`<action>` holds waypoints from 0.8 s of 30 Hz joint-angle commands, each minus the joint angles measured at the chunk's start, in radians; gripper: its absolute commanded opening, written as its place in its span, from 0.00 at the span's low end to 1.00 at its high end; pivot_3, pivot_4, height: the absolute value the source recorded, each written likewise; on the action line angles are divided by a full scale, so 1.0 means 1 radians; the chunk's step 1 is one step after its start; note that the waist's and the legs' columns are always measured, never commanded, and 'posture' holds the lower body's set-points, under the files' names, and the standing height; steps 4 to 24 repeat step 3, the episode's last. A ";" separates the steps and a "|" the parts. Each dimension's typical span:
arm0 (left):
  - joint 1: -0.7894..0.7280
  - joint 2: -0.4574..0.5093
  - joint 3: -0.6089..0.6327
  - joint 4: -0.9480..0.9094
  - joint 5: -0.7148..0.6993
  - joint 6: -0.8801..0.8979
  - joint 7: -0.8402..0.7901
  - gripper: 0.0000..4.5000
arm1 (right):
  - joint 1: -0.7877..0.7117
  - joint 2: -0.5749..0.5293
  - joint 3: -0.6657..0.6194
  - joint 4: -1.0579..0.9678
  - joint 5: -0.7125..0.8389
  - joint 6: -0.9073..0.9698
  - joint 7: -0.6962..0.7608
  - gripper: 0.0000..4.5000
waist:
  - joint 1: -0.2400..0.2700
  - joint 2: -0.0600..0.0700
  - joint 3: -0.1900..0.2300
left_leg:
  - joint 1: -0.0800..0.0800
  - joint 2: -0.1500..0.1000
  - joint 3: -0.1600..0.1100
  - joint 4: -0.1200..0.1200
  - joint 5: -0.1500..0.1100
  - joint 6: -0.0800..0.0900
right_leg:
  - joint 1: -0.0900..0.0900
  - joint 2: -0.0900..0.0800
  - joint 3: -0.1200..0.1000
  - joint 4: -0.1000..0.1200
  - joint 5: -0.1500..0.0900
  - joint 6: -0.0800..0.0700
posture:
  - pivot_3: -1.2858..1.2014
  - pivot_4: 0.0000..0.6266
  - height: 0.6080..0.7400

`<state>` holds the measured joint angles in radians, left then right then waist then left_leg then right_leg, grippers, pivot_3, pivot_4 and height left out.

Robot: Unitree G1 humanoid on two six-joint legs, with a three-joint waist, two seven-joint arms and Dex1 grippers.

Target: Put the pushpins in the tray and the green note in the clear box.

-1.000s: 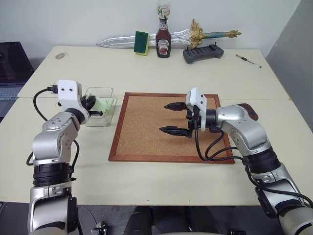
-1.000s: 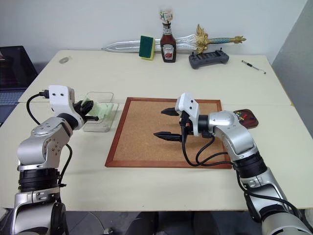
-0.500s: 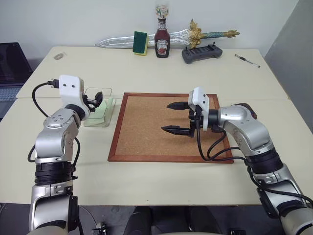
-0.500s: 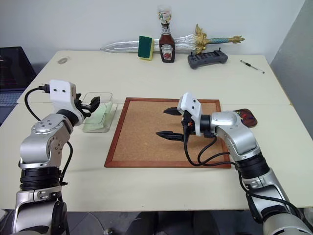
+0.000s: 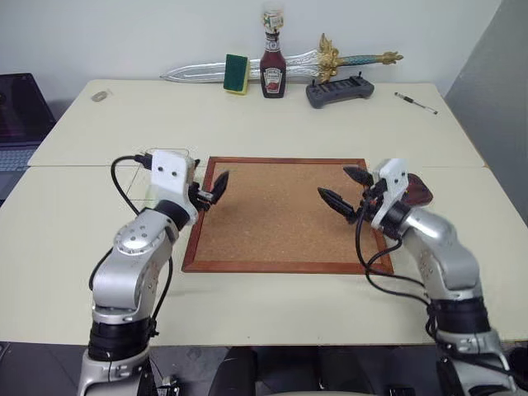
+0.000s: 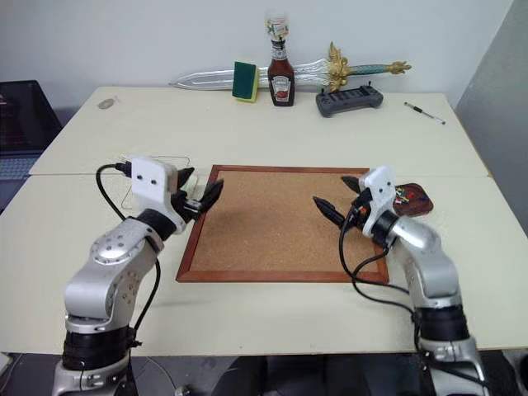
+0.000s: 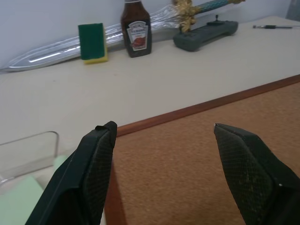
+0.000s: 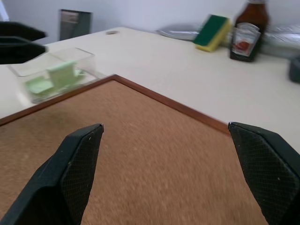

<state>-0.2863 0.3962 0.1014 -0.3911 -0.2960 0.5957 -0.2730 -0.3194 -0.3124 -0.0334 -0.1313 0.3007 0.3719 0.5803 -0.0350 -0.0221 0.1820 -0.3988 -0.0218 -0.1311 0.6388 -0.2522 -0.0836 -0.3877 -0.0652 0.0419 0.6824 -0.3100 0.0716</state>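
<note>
The clear box [image 8: 55, 70] stands just off the corkboard's left edge, and the pale green note [image 8: 50, 78] lies inside it. My left gripper [image 5: 210, 190] hovers open over the corkboard's left frame, beside the box, with nothing between its fingers. The box [image 7: 28, 151] and a corner of the note [image 7: 18, 201] sit next to its left finger. My right gripper [image 5: 334, 183] is open and empty over the right part of the corkboard. Behind its wrist rests the reddish-brown tray [image 6: 415, 202], with small coloured pushpins [image 6: 401, 195] in it.
The wood-framed corkboard [image 5: 272, 214] fills the table's middle. Along the back edge stand a green sponge [image 5: 238, 73], a ketchup bottle [image 5: 273, 66], a toy sword [image 5: 346, 59], a dark grey rack [image 5: 340, 88] and a pen [image 5: 416, 102]. A laptop [image 5: 18, 111] sits far left.
My left gripper opened, left the green note in the clear box and swung right to the corkboard's left edge. My right gripper, still open, drew back to the corkboard's right side.
</note>
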 commanded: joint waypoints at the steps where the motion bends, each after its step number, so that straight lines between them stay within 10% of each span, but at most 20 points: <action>1: 0.047 -0.026 0.013 -0.035 -0.017 -0.037 -0.010 0.77 | 0.045 0.040 -0.001 -0.058 -0.036 -0.078 -0.079 1.00 | -0.001 0.000 0.000 | 0.000 0.000 0.000 0.000 0.000 0.000 | 0.000 0.000 0.000 0.000 0.000 0.000 | 0.52 0.24 1.00; 24: 0.084 -0.037 0.024 -0.019 -0.018 -0.085 -0.029 0.77 | 0.065 0.051 0.007 -0.051 -0.047 -0.091 -0.093 1.00 | -0.001 0.000 0.000 | 0.000 0.000 0.001 0.001 -0.001 0.001 | 0.000 0.000 0.001 0.000 0.000 0.000 | 0.52 0.24 1.00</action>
